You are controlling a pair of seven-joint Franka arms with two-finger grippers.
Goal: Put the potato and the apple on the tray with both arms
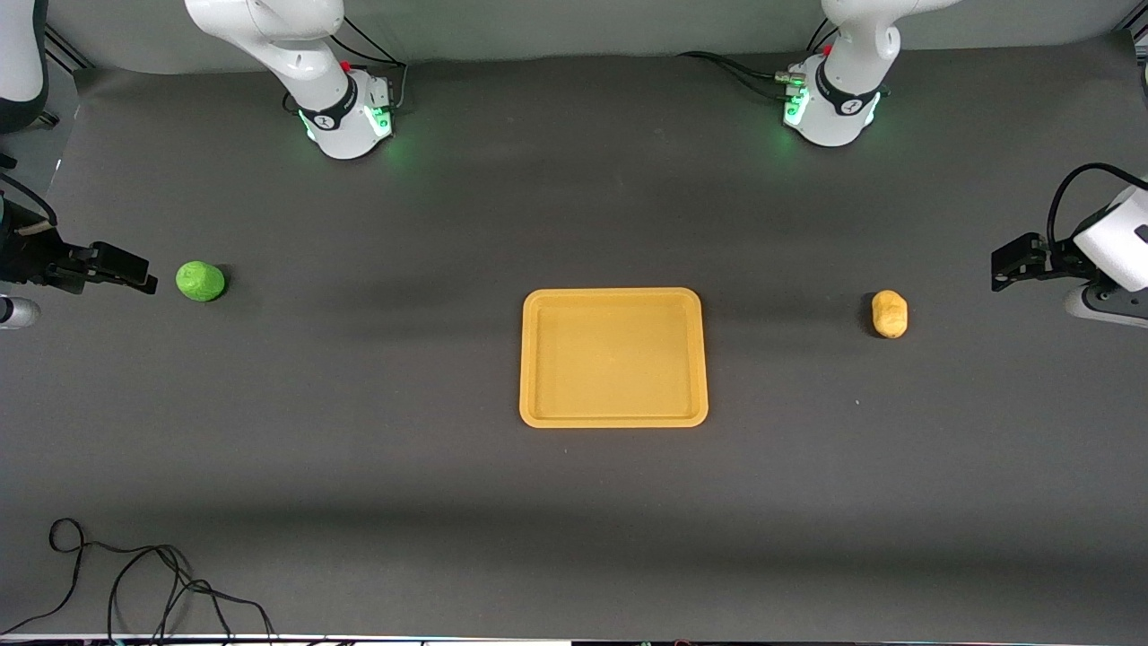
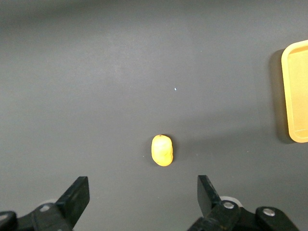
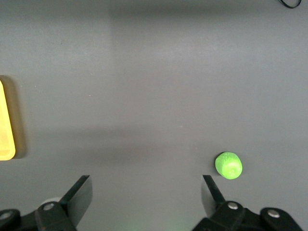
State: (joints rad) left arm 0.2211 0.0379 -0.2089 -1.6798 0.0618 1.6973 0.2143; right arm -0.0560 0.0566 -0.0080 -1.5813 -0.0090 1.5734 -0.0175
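Note:
The yellow-orange tray [image 1: 614, 417] lies empty at the table's middle. The green apple [image 1: 200, 281] sits on the mat toward the right arm's end. The tan potato [image 1: 889, 314] sits toward the left arm's end. My right gripper [image 1: 143, 276] is open and empty over the mat at the right arm's end, just outward of the apple. Its wrist view shows the open gripper [image 3: 144, 188], the apple [image 3: 228, 165] and the tray's edge [image 3: 6, 120]. My left gripper [image 1: 1000, 267] is open and empty over the mat outward of the potato. Its wrist view shows the open gripper [image 2: 143, 188], the potato [image 2: 162, 150] and the tray's edge [image 2: 296, 91].
The two arm bases [image 1: 345, 121] [image 1: 834, 112] stand along the table's edge farthest from the front camera. A loose black cable [image 1: 134, 579] lies at the table's nearest edge toward the right arm's end.

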